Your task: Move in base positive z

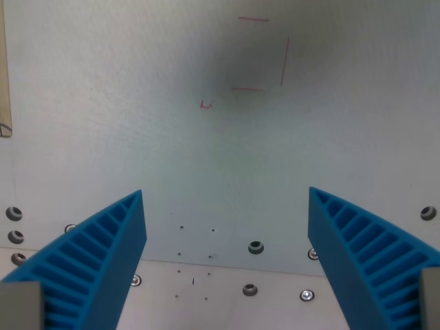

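Blue ribbed fingers (89, 265) of the end effector (227, 254) spread wide, holding nothing above the white table (137, 103).

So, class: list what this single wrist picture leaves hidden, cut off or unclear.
- Blue ribbed gripper: finger bases cut off by the bottom edge.
- Beige object: mostly beyond the wrist view's left edge.
- Red pen lines on the white board: too faint and blurred to read.

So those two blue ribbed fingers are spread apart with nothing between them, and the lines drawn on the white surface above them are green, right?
Not quite: the wrist view shows the drawn lines are red, not green. The rest holds: the two blue ribbed fingers are spread apart over the white surface with nothing between them.
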Controlling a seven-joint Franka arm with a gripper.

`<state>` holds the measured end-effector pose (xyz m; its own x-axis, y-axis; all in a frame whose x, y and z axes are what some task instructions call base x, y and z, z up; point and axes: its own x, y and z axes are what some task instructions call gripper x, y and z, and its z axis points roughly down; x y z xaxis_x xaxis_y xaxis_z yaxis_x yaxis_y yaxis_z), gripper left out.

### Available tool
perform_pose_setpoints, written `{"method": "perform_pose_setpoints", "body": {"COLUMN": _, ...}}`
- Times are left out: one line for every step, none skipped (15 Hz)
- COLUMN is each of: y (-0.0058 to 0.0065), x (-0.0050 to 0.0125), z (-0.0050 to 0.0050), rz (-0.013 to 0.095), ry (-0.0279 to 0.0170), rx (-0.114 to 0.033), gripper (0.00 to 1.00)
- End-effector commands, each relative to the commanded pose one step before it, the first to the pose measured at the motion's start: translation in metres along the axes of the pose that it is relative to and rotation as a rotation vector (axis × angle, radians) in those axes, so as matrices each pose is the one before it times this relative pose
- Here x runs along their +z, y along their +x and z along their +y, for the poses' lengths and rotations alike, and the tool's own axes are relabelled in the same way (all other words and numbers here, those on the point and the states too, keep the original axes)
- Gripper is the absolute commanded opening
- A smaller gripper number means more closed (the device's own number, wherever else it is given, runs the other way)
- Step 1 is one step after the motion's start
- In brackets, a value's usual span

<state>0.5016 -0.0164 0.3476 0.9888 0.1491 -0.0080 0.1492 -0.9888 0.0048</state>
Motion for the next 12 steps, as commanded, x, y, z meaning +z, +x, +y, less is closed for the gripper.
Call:
{"method": "perform_pose_setpoints", "body": {"y": -0.00030, "x": -0.00704, "z": 0.00008, "rz": 0.0041, "ry": -0.00058, "rx": 0.0001, "gripper": 1.00}}
{"method": "perform_pose_setpoints", "body": {"y": -0.00008, "x": -0.00500, "z": 0.00005, "rz": 0.0000, "ry": 0.00000, "rx": 0.0000, "gripper": 1.00}}
{"method": "perform_pose_setpoints", "body": {"y": -0.00007, "x": -0.00500, "z": 0.00005, "rz": 0.0000, "ry": 0.00000, "rx": 0.0000, "gripper": 1.00}}
{"method": "perform_pose_setpoints", "body": {"y": -0.00003, "x": -0.00500, "z": 0.00006, "rz": 0.0000, "ry": 0.00000, "rx": 0.0000, "gripper": 1.00}}
{"method": "perform_pose_setpoints", "body": {"y": 0.00002, "x": -0.00500, "z": 0.00006, "rz": 0.0000, "ry": 0.00000, "rx": 0.0000, "gripper": 1.00}}
{"method": "perform_pose_setpoints", "body": {"y": 0.00005, "x": -0.00500, "z": 0.00007, "rz": 0.0000, "ry": 0.00000, "rx": 0.0000, "gripper": 1.00}}
{"method": "perform_pose_setpoints", "body": {"y": 0.00007, "x": -0.00500, "z": 0.00007, "rz": 0.0000, "ry": 0.00000, "rx": 0.0000, "gripper": 1.00}}
{"method": "perform_pose_setpoints", "body": {"y": 0.00010, "x": -0.00500, "z": 0.00008, "rz": 0.0000, "ry": 0.00000, "rx": 0.0000, "gripper": 1.00}}
{"method": "perform_pose_setpoints", "body": {"y": 0.00011, "x": -0.00500, "z": 0.00008, "rz": 0.0000, "ry": 0.00000, "rx": 0.0000, "gripper": 1.00}}
{"method": "perform_pose_setpoints", "body": {"y": 0.00012, "x": -0.00500, "z": 0.00008, "rz": 0.0000, "ry": 0.00000, "rx": 0.0000, "gripper": 1.00}}
{"method": "perform_pose_setpoints", "body": {"y": 0.00013, "x": -0.00500, "z": 0.00008, "rz": 0.0000, "ry": 0.00000, "rx": 0.0000, "gripper": 1.00}}
{"method": "perform_pose_setpoints", "body": {"y": 0.00015, "x": -0.00500, "z": 0.00008, "rz": 0.0000, "ry": 0.00000, "rx": 0.0000, "gripper": 1.00}}
